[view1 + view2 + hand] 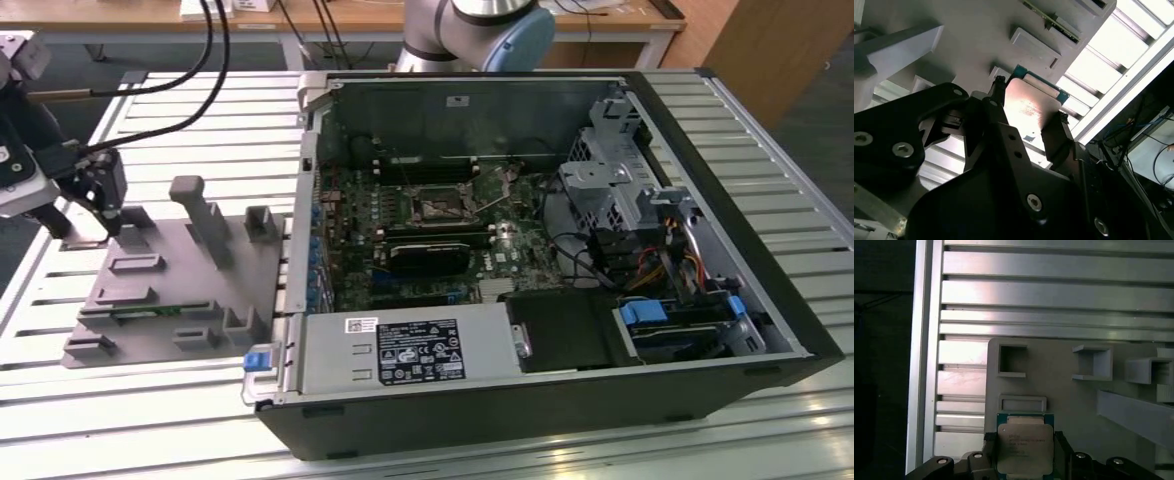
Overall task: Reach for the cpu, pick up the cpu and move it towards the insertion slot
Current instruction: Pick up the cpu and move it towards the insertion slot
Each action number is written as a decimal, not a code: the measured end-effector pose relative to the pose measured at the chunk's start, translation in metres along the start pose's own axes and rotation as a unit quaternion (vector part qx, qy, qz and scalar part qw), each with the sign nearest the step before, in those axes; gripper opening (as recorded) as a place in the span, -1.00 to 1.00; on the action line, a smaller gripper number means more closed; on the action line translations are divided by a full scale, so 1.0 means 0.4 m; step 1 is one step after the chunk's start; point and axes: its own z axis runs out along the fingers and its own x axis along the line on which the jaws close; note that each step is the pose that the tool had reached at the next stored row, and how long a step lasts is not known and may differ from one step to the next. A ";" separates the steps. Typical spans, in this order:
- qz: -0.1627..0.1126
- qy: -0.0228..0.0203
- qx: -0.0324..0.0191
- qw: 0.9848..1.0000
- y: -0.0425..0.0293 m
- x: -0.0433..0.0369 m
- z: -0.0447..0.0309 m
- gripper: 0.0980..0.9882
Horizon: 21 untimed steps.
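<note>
The cpu, a flat silver square with a teal-green rim, is held above one end of the grey plastic plate. My gripper straddles it, with a black finger pressed against each of two opposite edges. The second wrist view shows the same hold: the cpu sits between the two fingers. The chip has left the plate. In the exterior view my gripper stands at the plate's far left corner. The insertion slot is a dark square socket on the green motherboard, well to the exterior view's right.
Upright grey blocks and small pockets rise from the plate between my gripper and the open computer case. The case wall stands along the plate's right side. Everything rests on a slatted aluminium table. Cables hang behind the arm.
</note>
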 end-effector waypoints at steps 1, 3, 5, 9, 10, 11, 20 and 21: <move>0.000 0.000 0.000 1.000 0.001 0.000 -0.008 0.00; 0.000 0.000 0.001 1.000 0.002 0.000 -0.023 0.00; 0.001 0.000 0.002 1.000 0.004 0.000 -0.039 0.00; 0.001 -0.001 0.003 1.000 0.008 0.000 -0.072 0.00; 0.001 -0.001 0.004 1.000 0.009 0.000 -0.081 0.00; 0.001 -0.001 0.004 1.000 0.010 0.000 -0.089 0.00; 0.003 -0.002 0.006 1.000 0.018 0.000 -0.164 0.00; 0.003 -0.002 0.007 1.000 0.019 0.000 -0.172 0.00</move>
